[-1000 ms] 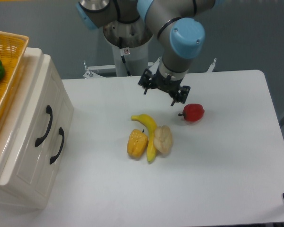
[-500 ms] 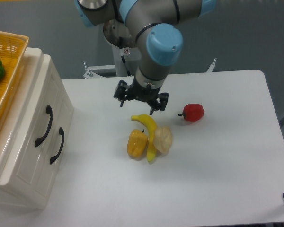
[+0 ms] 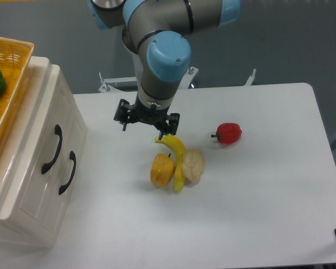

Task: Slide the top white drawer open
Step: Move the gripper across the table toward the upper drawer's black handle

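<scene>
At the far left of the surface (image 3: 257, 213), the top white drawer (image 3: 42, 140) sits closed in its cabinet (image 3: 28, 185). Right of the cabinet, well apart, the gripper (image 3: 147, 122) hangs with jaws apart, empty, just left of the banana (image 3: 176, 154).

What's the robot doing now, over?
Gripper open, empty, above the table. Top white drawer shut, handle untouched. Path to it clear; banana sits beside gripper.
</scene>
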You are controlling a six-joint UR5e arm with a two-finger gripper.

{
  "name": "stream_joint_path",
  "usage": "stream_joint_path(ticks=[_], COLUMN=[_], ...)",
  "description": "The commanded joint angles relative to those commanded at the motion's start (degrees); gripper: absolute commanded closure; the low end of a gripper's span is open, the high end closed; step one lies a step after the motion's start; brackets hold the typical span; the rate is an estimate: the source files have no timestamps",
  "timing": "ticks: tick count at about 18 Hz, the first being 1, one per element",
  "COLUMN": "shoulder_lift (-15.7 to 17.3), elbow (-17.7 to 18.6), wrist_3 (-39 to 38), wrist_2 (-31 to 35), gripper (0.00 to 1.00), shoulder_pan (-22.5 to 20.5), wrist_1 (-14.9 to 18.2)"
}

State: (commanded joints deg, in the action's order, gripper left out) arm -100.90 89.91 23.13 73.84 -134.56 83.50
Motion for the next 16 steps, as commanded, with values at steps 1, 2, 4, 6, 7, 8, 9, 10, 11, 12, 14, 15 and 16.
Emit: stream_joint_path(ticks=[1, 2, 4, 6, 7, 8, 9, 10, 11, 12, 14, 15, 16], shoulder_lift=[0.00, -0.09, -0.09, -0.09, -0.18, -0.52, -0.88, -1.31, -1.58, -1.76, -2.81, -3.34, -3.69], elbow=[0.00, -0.26, -0.88, -1.06, -1.14, -1.32, -1.58, -1.85, -1.85, -1.85, -2.81, -3.34, -3.43], wrist_3=[-1.58, -1.69, -2.04, -3.00, -4.05, -5.02, -5.72, -5.82, -5.82, -5.82, -5.82, -5.82, -5.82], wrist_2=[-0.88, -0.89, -1.59, -2.82, -3.61, -4.48, -4.58, -4.58, -4.67, -4.76, -4.67, -4.58, -4.49], gripper=[0.00, 0.00, 0.00, 0.00, 0.00, 0.00, 0.00, 0.00, 0.00, 0.00, 0.00, 0.00, 0.00], shoulder_pan=[0.00, 0.09, 0.70, 0.97, 1.05, 1.32, 1.75, 2.02, 2.28, 2.63, 3.95, 4.74, 5.36], wrist_1=[-0.09, -0.09, -0.09, -0.52, -1.83, -2.98, -3.42, -3.43, -3.51, -3.78, -3.87, -3.87, -3.87])
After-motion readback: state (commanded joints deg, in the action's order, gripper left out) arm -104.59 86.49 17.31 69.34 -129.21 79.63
